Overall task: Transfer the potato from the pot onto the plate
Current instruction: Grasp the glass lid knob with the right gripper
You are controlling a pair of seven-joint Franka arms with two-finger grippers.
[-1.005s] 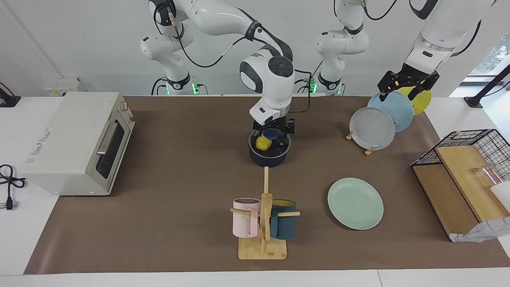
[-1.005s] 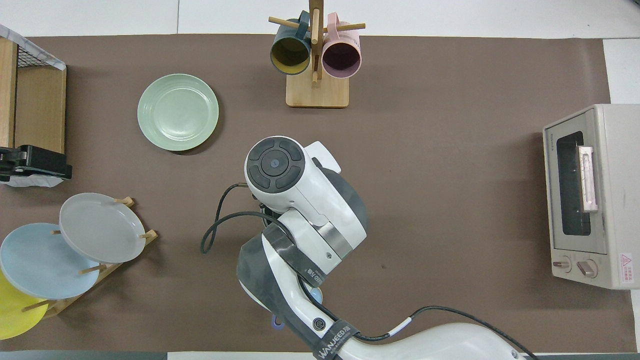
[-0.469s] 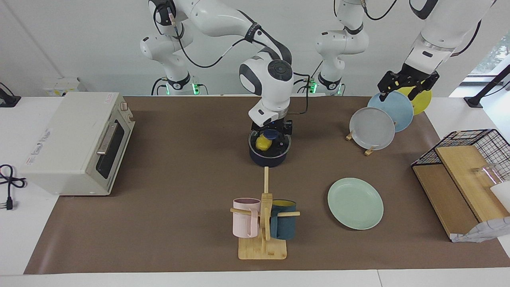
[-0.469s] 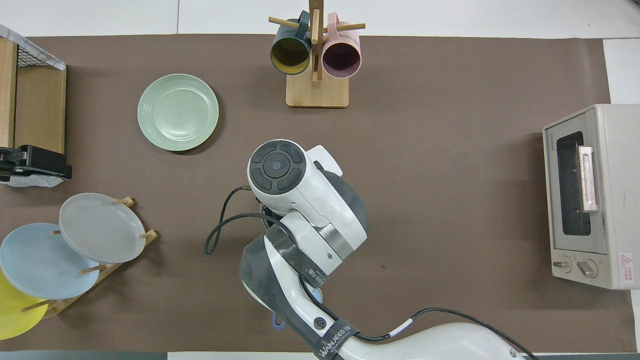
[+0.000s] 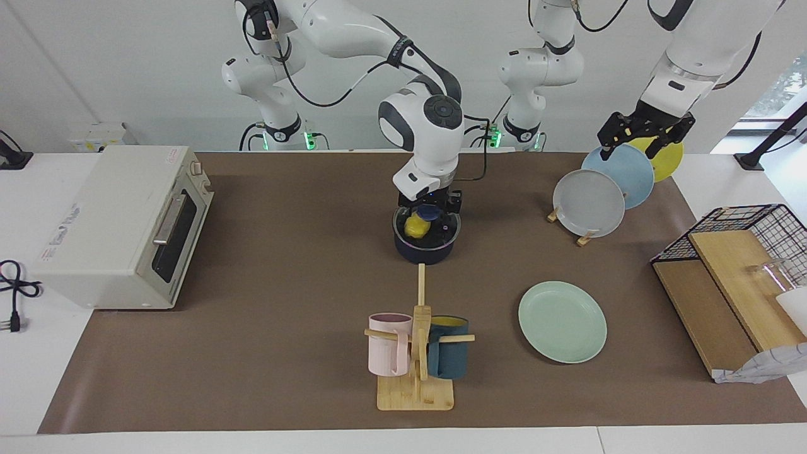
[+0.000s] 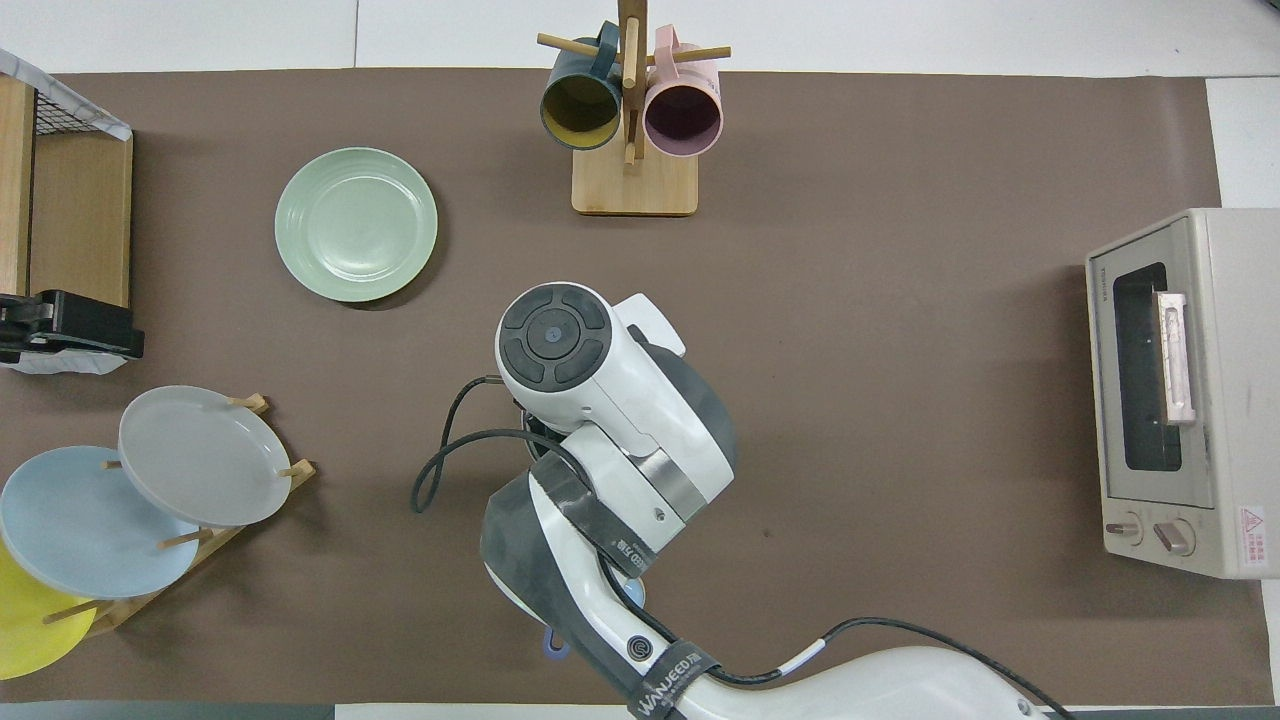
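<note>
The dark blue pot (image 5: 426, 246) stands on the brown mat in the middle of the table, with the yellow potato (image 5: 415, 226) inside it. My right gripper (image 5: 425, 221) reaches down to the knob of the pot's lid, above the potato. In the overhead view the right arm hides the pot and the potato. The mint-green plate (image 5: 562, 321) (image 6: 356, 224) lies flat and bare, farther from the robots than the pot and toward the left arm's end. My left gripper (image 5: 644, 133) (image 6: 70, 328) waits open in the air over the plate rack.
A wooden mug rack (image 5: 416, 353) with a pink mug and a teal mug stands farther out than the pot. A plate rack (image 5: 602, 183) holds grey, blue and yellow plates. A toaster oven (image 5: 120, 224) sits at the right arm's end. A wire basket with boards (image 5: 731, 284) sits at the left arm's end.
The right arm's wrist has shifted slightly over the pot while its gripper stays down at the lid's knob. The potato is still in the pot. The left arm has not moved.
</note>
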